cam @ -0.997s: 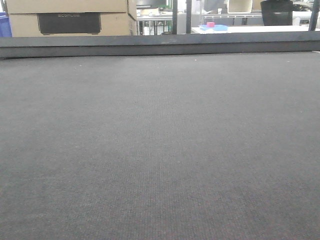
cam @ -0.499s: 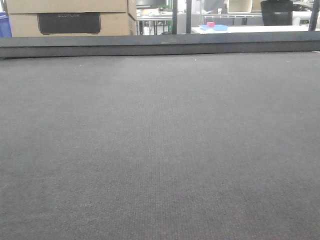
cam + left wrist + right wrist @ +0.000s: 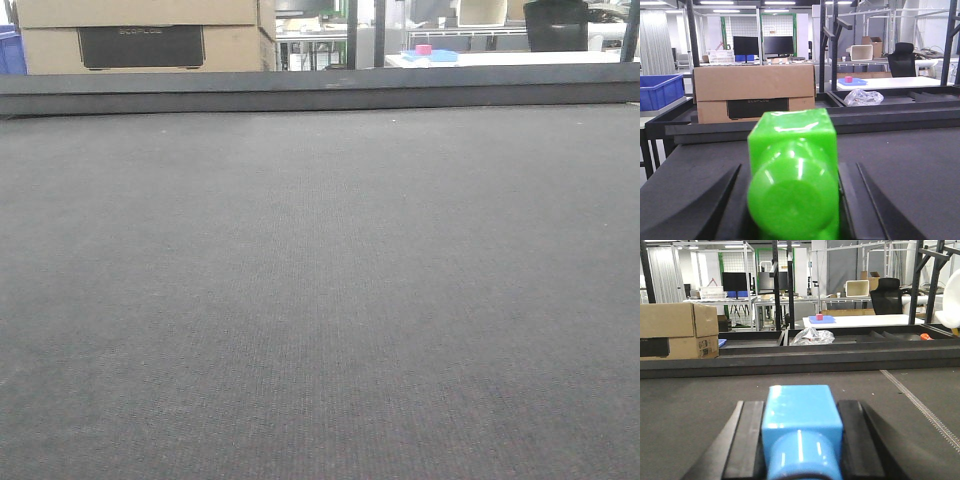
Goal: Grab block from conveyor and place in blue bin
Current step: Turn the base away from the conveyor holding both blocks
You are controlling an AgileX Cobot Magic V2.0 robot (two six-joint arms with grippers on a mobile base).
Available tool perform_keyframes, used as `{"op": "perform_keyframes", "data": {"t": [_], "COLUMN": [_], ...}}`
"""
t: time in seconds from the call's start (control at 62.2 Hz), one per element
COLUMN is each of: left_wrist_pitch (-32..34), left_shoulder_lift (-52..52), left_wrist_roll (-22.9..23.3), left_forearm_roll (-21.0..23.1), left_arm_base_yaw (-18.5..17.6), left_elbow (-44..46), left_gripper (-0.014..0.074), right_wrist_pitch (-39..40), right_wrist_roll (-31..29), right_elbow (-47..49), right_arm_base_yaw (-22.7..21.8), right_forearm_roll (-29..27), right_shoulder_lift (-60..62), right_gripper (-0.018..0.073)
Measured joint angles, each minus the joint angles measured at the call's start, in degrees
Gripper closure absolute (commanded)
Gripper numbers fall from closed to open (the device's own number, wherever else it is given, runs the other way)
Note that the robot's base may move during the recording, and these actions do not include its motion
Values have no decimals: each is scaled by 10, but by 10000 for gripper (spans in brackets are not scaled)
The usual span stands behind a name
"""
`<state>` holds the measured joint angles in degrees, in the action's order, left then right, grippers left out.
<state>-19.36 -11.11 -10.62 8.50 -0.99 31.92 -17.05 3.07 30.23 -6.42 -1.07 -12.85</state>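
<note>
The left claw (image 3: 796, 169) was clenched on a green block (image 3: 790, 142) and the right claw (image 3: 801, 404) on a blue block (image 3: 801, 416), both held low over the grey conveyor (image 3: 320, 300).

Across the top of the frame in the front view, beyond the conveyor (image 3: 320, 300), we see the background slip slightly rightward. The cardboard box (image 3: 140, 40), the small pink cube (image 3: 424, 49) on its blue tray (image 3: 445, 56) and the dark chair (image 3: 556, 28) each sit a touch further right than a second ago.
</note>
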Motion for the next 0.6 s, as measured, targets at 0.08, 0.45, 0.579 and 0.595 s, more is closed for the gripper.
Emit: {"op": "perform_keyframes", "data": {"t": [0.08,0.45,0.579,0.595], "left_wrist_pitch": [0,0,0,0], "left_shoulder_lift": [0,0,0,0], "left_wrist_roll": [0,0,0,0], "left_forearm_roll": [0,0,0,0], "left_arm_base_yaw": [0,0,0,0], "left_elbow": [0,-1,-1,-1], "left_gripper": [707,707,707,707], "right_wrist_pitch": [0,0,1,1], "right_wrist_roll": [0,0,0,0], "right_elbow": [0,0,0,0], "right_arm_base_yaw": [0,0,0,0], "right_forearm_roll": [0,0,0,0], "right_shoulder_lift": [0,0,0,0], "right_gripper": [721,721,721,721]}}
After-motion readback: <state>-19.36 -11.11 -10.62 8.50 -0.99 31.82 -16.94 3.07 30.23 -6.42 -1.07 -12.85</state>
